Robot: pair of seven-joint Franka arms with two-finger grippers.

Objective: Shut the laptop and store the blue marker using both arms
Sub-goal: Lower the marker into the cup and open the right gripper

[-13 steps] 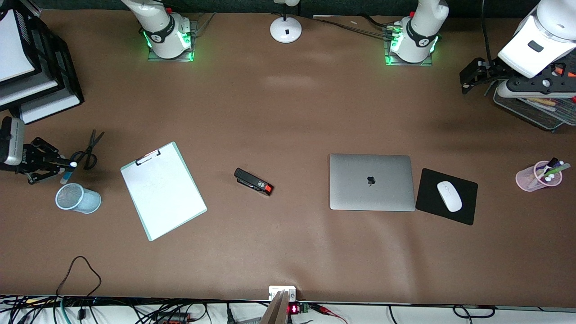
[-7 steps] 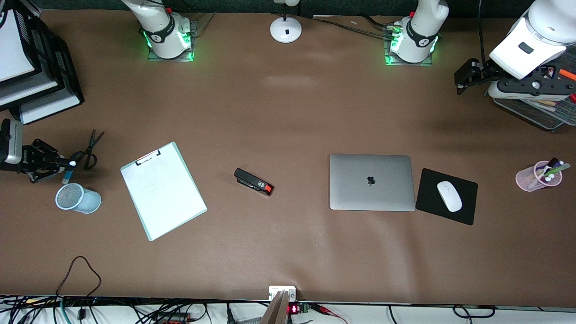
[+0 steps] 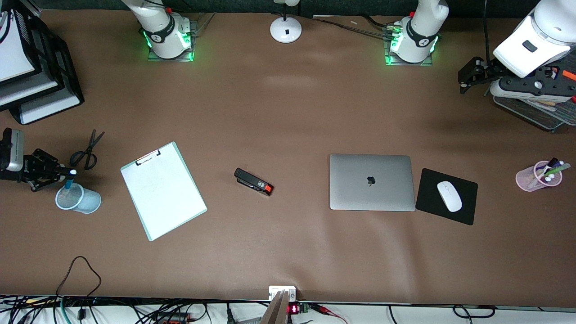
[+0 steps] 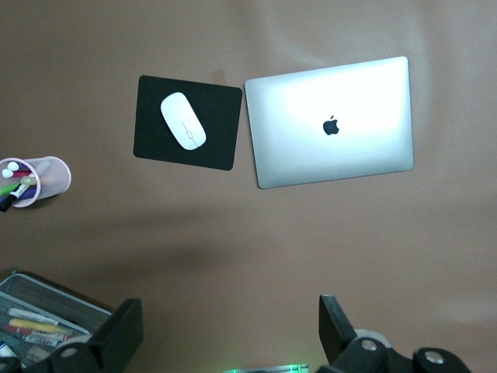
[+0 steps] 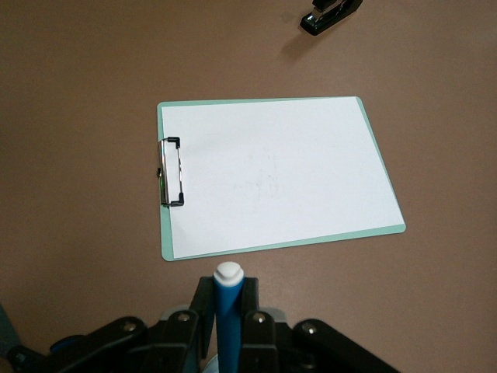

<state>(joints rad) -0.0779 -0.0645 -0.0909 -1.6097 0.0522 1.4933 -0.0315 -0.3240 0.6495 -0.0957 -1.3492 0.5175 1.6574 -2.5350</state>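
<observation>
Laptop (image 3: 371, 182) lies lid-up, closed, beside the mouse pad (image 3: 446, 195), so the marker step is in hand. Right gripper (image 3: 67, 173) pinches the blue marker (image 5: 227, 322) upright over the mesh cup (image 3: 77, 198), tip apparently in its mouth. Next move, likely: lower and release. Left gripper (image 4: 225, 330) waits, spread, above the mesh tray (image 3: 531, 110) holding markers. Pink cup (image 3: 537, 176) holds pens.

Right claw (image 3: 67, 173) clamped shut — left claw (image 3: 468, 76) spread wide.
</observation>
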